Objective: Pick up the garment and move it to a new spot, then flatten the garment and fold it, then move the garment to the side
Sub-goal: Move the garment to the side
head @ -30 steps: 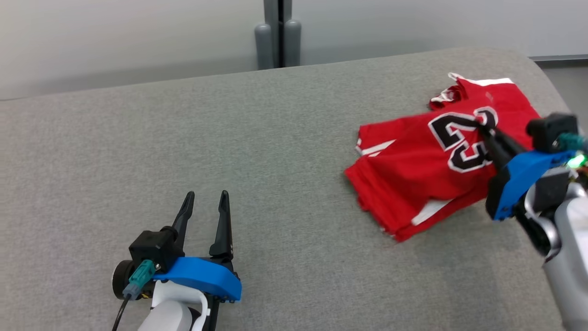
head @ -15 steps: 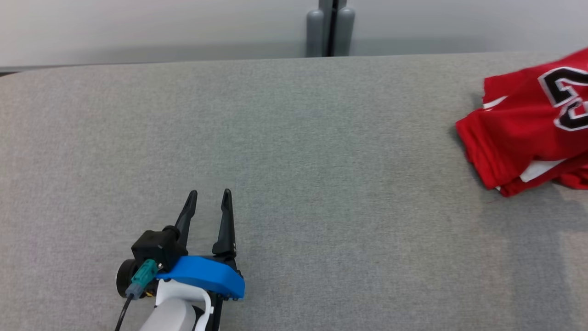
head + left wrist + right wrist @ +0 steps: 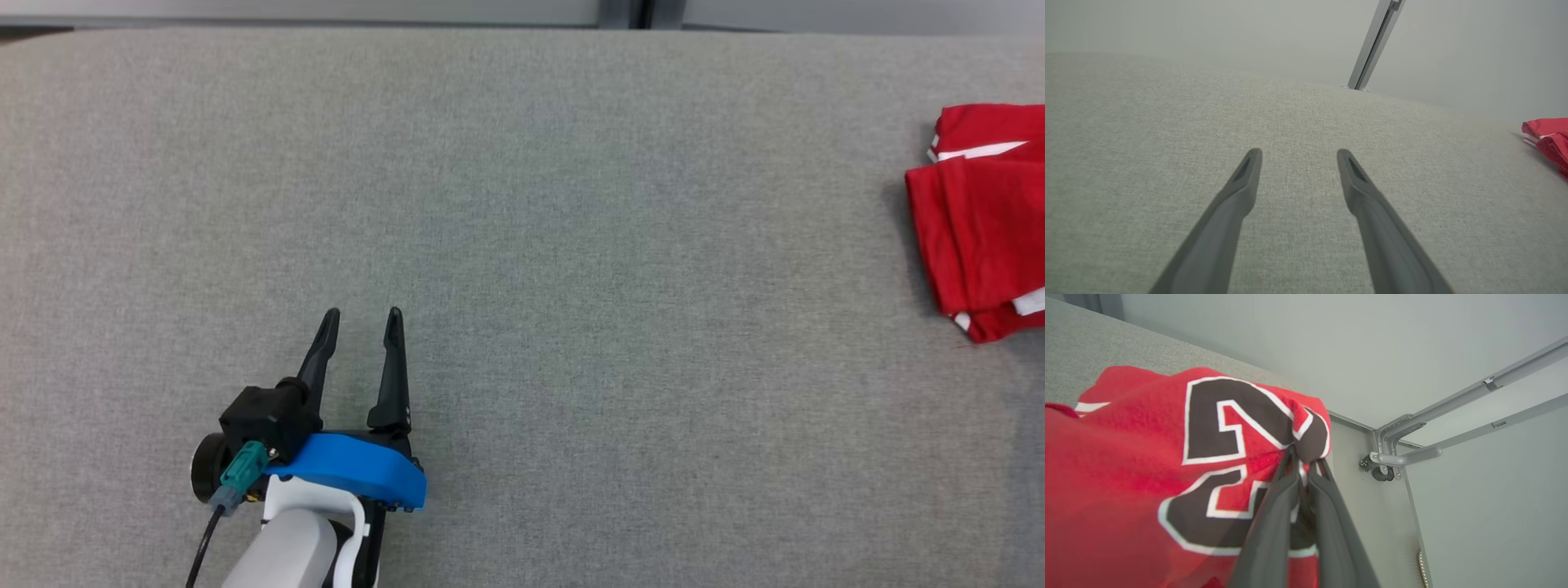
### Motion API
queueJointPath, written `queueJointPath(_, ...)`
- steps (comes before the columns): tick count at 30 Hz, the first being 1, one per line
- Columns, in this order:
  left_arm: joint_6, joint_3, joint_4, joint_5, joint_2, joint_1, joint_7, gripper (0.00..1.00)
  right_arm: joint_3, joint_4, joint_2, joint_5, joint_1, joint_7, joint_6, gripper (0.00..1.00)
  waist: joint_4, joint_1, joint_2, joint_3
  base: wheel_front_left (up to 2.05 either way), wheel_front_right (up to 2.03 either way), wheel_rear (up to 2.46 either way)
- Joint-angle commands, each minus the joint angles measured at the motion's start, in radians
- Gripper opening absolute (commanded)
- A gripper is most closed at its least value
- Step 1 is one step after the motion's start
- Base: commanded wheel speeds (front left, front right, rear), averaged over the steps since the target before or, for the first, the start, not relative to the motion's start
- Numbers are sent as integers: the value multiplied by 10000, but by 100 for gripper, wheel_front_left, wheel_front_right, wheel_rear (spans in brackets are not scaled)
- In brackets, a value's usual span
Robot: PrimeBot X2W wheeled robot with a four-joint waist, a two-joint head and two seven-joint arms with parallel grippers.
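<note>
My right gripper (image 3: 1303, 461) is clenched on the folded red garment (image 3: 976, 229); my left gripper (image 3: 362, 314), spread and empty, lies well to the garment's left; right is nearer

folded red jersey (image 3: 976, 229), black white-edged number, far right on grey surface

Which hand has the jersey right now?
The right hand: it is pinched shut on the red jersey at the black number. The left hand is open over the grey surface, holding nothing.
</note>
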Motion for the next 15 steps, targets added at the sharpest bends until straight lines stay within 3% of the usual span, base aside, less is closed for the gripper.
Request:
queueJointPath(1, 43, 22, -72, 55, 77, -247, 26, 100, -218, 64, 24, -280, -150, 82, -2, 0, 102, -1, 0, 189, 0, 0, 0)
queueJointPath(4, 86, -1, -182, 103, 121, -273, 72, 100, -739, -11, 224, -869, -38, 76, -2, 0, 79, -1, 0, 369, 0, 0, 0)
queueJointPath(5, 117, -8, -226, 118, 138, -277, 74, 100, -1019, -56, 277, -1151, -5, 81, -2, 23, 57, -1, 0, 431, 0, 0, 0)
queueJointPath(6, 123, -32, -251, 136, 147, -279, 108, 100, -1260, -120, 362, -1449, 48, 26, -2, 100, 40, -1, 0, 467, 0, 0, 0)
queueJointPath(15, 163, -130, -345, 151, 223, -435, 212, 100, -1893, -585, 1367, -2683, -6, -323, -2, 100, -241, -1, 0, 458, 0, 0, 0)
